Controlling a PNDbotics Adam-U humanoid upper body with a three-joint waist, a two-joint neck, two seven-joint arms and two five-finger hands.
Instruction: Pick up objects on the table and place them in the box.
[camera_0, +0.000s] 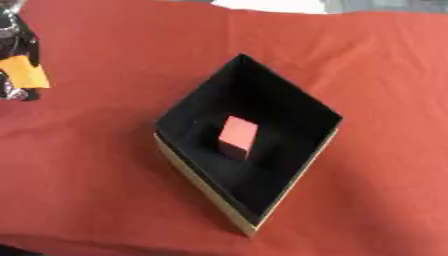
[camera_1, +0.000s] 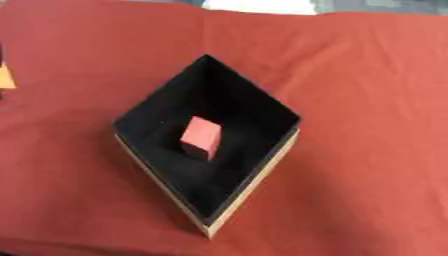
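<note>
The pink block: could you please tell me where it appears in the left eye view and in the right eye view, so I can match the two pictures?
Left eye view: the pink block sits inside the black box, just right of picture centre.
Right eye view: the same block shows left of centre, inside the box.
Shared landmark: the box's pale near corner, low in both views.

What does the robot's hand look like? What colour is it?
Only the robot's left hand shows, at the left edge of the left eye view. It is mostly black and chunky, with small shiny silver parts at its top and bottom. No cables or markings can be made out on it. The right hand is out of both views.
</note>
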